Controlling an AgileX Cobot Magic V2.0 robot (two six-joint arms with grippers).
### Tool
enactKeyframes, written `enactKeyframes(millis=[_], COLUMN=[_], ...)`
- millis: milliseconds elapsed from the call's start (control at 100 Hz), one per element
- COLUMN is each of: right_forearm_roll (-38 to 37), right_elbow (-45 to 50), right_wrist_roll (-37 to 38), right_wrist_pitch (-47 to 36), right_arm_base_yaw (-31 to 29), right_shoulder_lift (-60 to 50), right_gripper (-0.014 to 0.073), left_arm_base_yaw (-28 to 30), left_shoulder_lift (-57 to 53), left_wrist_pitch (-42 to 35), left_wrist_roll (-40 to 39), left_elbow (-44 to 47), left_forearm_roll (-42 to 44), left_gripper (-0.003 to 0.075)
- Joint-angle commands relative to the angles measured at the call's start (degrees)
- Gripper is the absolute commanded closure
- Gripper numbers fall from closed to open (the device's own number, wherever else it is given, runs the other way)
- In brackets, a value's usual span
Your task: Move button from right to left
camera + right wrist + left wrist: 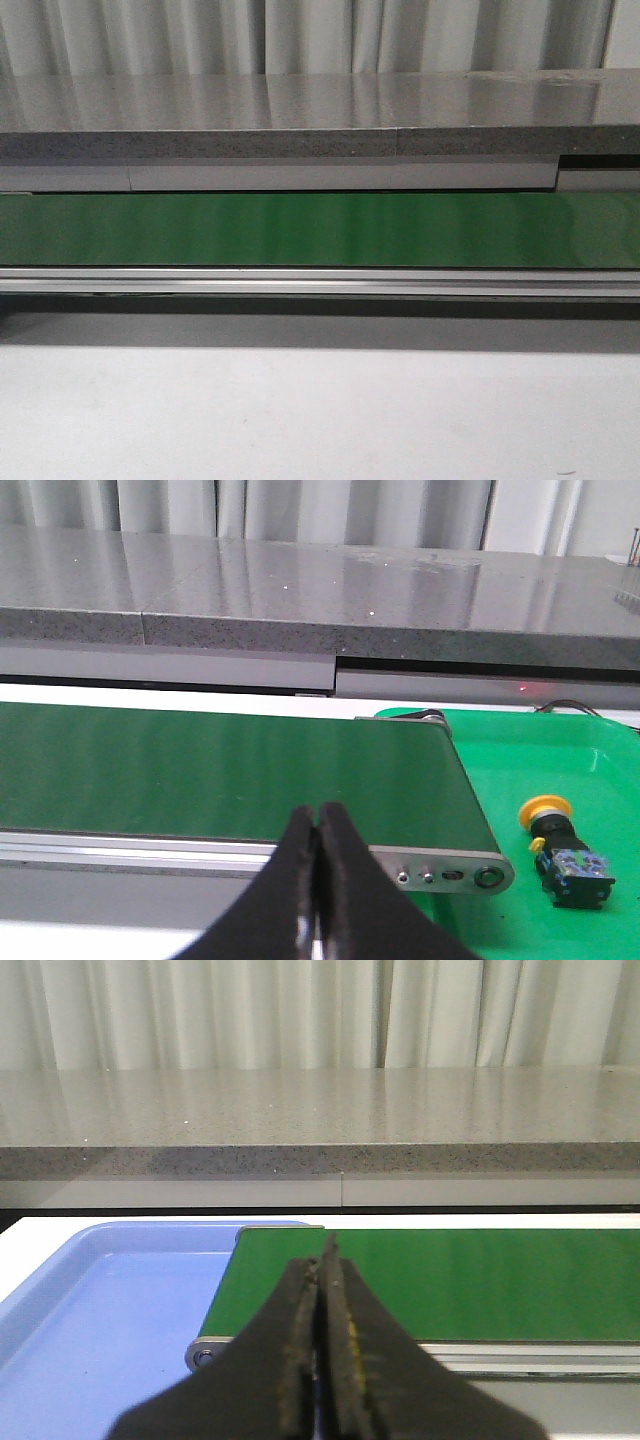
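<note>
The button [562, 851] lies on its side in the green tray [560, 760], yellow cap towards the far side, black body nearer, just past the belt's right end. It shows only in the right wrist view. My right gripper [317, 815] is shut and empty, in front of the green conveyor belt [230, 770], well to the left of the button. My left gripper [325, 1260] is shut and empty, over the belt's left end [215, 1345], next to the blue tray [110, 1300]. Neither gripper shows in the front view.
The green conveyor belt [320, 230] runs across the front view with its metal rail [320, 282] in front. A grey stone counter [300, 115] stands behind it, with curtains beyond. White table surface [320, 410] lies in front of the belt.
</note>
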Motion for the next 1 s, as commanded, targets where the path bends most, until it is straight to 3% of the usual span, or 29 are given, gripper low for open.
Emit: enactKeyframes(millis=[0, 720, 990], right_forearm_roll=[-0.12, -0.12, -0.43], right_elbow=[-0.83, -1.16, -13.22], right_wrist_roll=[-0.38, -0.38, -0.38], right_wrist_pitch=[-4.28, -3.76, 14.21], right_arm_base_yaw=[0.12, 0.12, 0.12], right_shoulder_lift=[-1.02, -1.02, 2.97], right_gripper=[0.0662, 0.0662, 0.0662], left_arm_base_yaw=[-0.5, -0.5, -0.5], left_shoulder_lift=[-1.72, -1.72, -1.72], left_wrist_pitch=[-4.73, -4.73, -4.73], left_wrist_roll=[-0.56, -0.56, -0.56], left_elbow=[2.56, 2.56, 2.56], left_forearm_roll=[-0.21, -0.21, -0.21], left_gripper=[0.0741, 0.0741, 0.0741])
